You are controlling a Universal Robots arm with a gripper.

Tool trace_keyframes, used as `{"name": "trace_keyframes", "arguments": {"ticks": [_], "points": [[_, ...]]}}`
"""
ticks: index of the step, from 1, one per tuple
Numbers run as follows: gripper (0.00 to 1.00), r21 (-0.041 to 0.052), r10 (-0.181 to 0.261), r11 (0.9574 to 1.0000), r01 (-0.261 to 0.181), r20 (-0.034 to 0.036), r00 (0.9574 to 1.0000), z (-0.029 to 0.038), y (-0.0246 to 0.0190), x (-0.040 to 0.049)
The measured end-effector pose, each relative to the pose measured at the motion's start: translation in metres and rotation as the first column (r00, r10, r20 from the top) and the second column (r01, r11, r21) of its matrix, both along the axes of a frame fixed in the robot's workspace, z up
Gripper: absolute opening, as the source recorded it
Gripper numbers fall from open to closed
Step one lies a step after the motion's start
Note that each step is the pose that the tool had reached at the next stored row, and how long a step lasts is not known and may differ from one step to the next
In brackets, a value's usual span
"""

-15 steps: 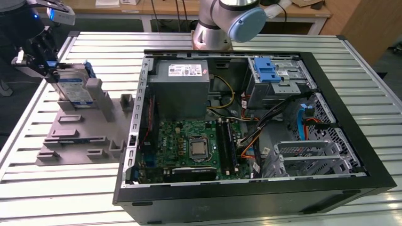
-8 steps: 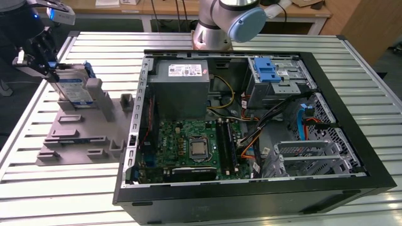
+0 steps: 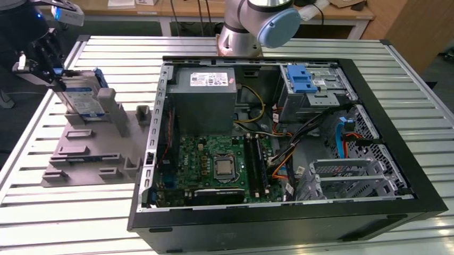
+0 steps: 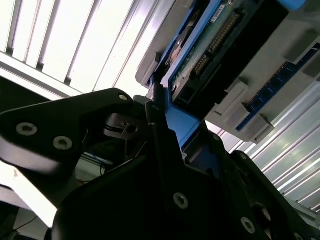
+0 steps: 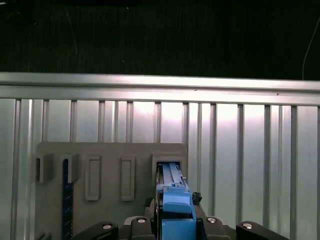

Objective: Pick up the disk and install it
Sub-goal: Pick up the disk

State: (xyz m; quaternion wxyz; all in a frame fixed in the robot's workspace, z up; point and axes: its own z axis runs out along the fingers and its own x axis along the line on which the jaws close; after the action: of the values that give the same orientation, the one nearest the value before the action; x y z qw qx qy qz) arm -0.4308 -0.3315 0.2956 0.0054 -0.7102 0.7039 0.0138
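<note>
The disk (image 3: 80, 97) stands on edge in a slot of the grey holder plate (image 3: 92, 151), at the exterior view's left. It is a silver drive with a blue-and-white label and a blue frame. My gripper (image 3: 61, 78) is at its upper end, the black fingers closed on the blue frame. In the first wrist view the blue frame of the disk (image 5: 172, 197) runs between the fingers of my gripper (image 5: 172, 222), down into the holder plate (image 5: 110, 150). The second wrist view shows the disk's green circuit board (image 4: 212, 42) and one finger (image 4: 159, 127) pressed on the blue edge.
An open black computer case (image 3: 150, 159) lies on the slatted metal table (image 3: 64, 212), at the exterior view's right. Inside are a grey power-supply box (image 3: 206, 101), a motherboard (image 3: 220, 164) and a metal drive bay with a blue latch (image 3: 301, 79). The arm's base (image 3: 237, 34) stands behind the case.
</note>
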Motion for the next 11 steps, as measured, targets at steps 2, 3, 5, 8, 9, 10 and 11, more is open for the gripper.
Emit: {"name": "trace_keyframes", "arguments": {"ticks": [2, 3, 5, 8, 9, 10, 11], "points": [[0.36, -0.0001, 0.000, 1.0000, 0.000, -0.0001, 1.0000, 0.0034, 0.0000, 0.0000], [0.36, -0.0001, 0.000, 1.0000, 0.000, -0.0001, 1.0000, 0.0048, 0.0000, 0.0000], [0.36, 0.0000, 0.000, 1.0000, 0.000, 0.0001, 1.0000, 0.0055, 0.0000, 0.0000], [0.36, -0.0001, 0.000, 1.0000, 0.000, -0.0001, 1.0000, 0.0057, 0.0000, 0.0000], [0.36, 0.0000, 0.000, 1.0000, 0.000, -0.0001, 1.0000, 0.0057, 0.0000, 0.0000], [0.36, -0.0001, 0.000, 1.0000, 0.000, -0.0002, 1.0000, 0.0059, 0.0000, 0.0000], [0.36, -0.0002, 0.000, 1.0000, 0.000, -0.0004, 1.0000, 0.0063, 0.0000, 0.0000]]}}
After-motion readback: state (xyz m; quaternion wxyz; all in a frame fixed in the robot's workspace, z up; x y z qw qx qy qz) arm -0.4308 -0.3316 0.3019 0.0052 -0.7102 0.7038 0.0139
